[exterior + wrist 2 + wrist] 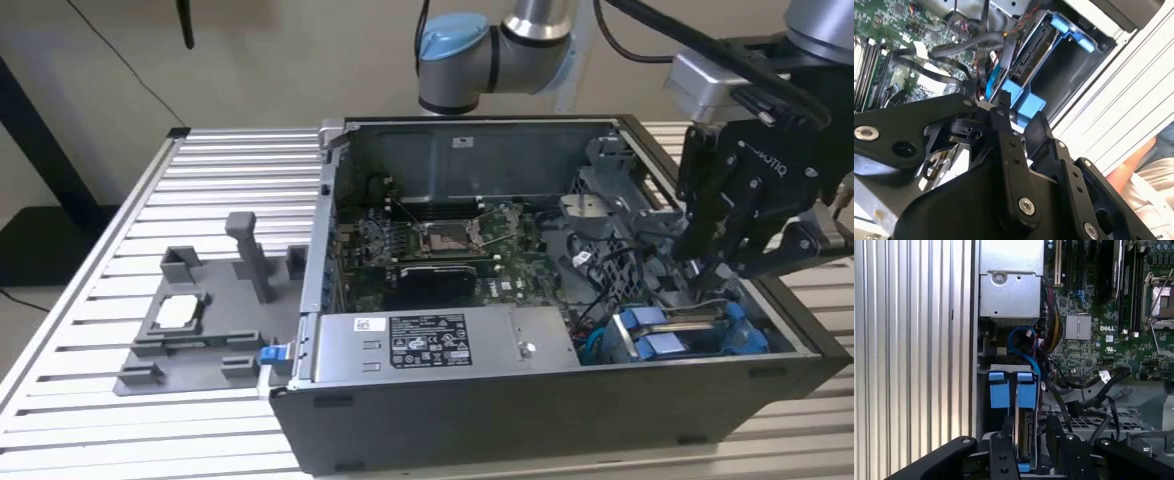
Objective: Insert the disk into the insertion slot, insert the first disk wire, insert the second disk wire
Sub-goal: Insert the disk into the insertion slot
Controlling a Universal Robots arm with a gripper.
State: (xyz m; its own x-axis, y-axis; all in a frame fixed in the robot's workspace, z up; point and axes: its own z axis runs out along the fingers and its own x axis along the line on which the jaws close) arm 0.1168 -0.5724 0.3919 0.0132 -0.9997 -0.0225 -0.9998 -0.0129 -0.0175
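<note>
While the power-supply box (427,340) lay along the near wall of the computer case (561,420), the blue-framed disk (694,318) stood on edge in the case's near corner at the exterior view's right, apparently seated in the insertion slot. Just above, the gripper (703,285) straddled it, seemingly to press or steady it; whether it clamped the disk could not be told. Beyond, black cables (587,262) lay loose beside the motherboard (441,235), seemingly not yet plugged.
</note>
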